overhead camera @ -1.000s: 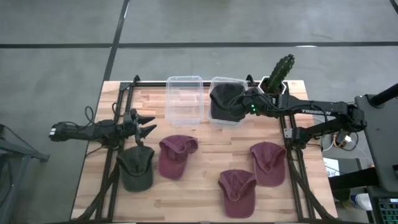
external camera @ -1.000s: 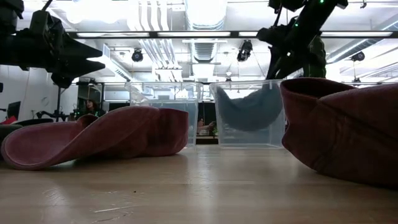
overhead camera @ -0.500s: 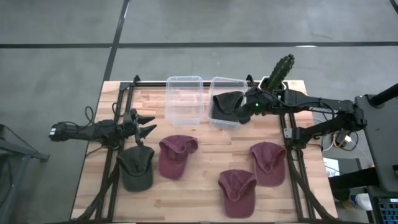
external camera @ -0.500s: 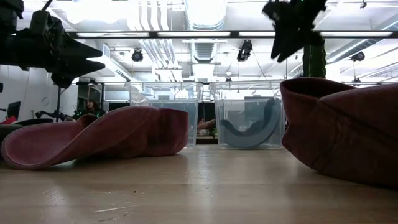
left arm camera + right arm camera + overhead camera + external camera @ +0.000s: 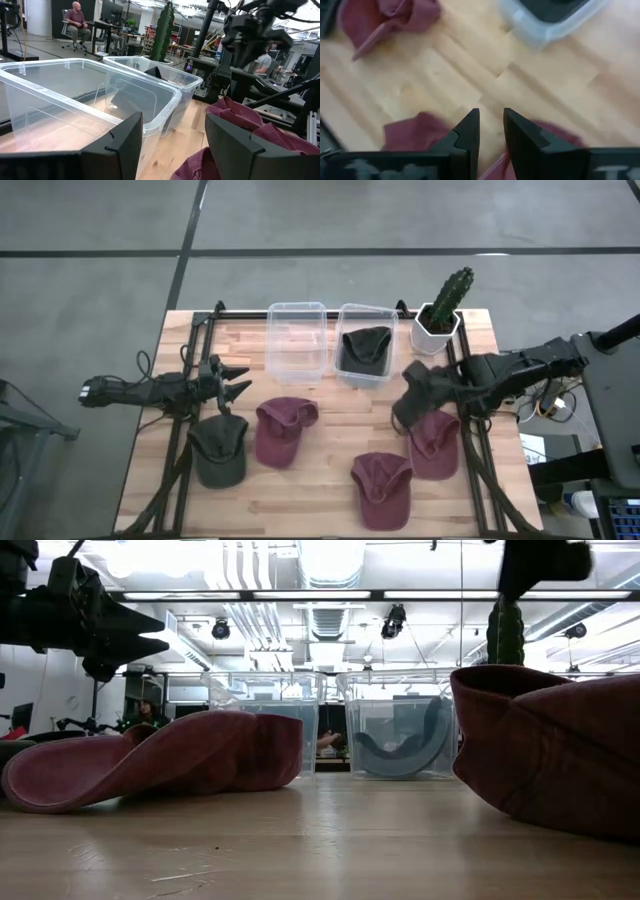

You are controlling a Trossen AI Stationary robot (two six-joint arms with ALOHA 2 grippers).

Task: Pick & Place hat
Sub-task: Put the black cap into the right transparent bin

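Observation:
A dark hat (image 5: 365,348) lies inside the right clear bin (image 5: 346,375); the low view shows the hat (image 5: 400,745) curled on the bin floor. The left clear bin (image 5: 297,340) holds nothing. Three maroon hats (image 5: 283,428) (image 5: 383,485) (image 5: 432,442) and a dark green hat (image 5: 220,450) lie flat on the table. My right gripper (image 5: 408,398) hovers above the table beside the right maroon hat, fingers (image 5: 467,131) a narrow gap apart, touching nothing. My left gripper (image 5: 240,380) waits open above the table's left side, above the dark green hat.
A potted cactus (image 5: 445,305) stands at the far right corner, beside the right bin. Black frame rails (image 5: 190,420) run along the table's left and right sides. Bare wood (image 5: 330,430) lies between the hats. People sit in the room beyond the table (image 5: 76,17).
My right gripper has let go of the dark hat, which dropped and settled in the right bin. The gripper then rose and swung toward the table's near edge and to the right, ending over the right maroon hat.

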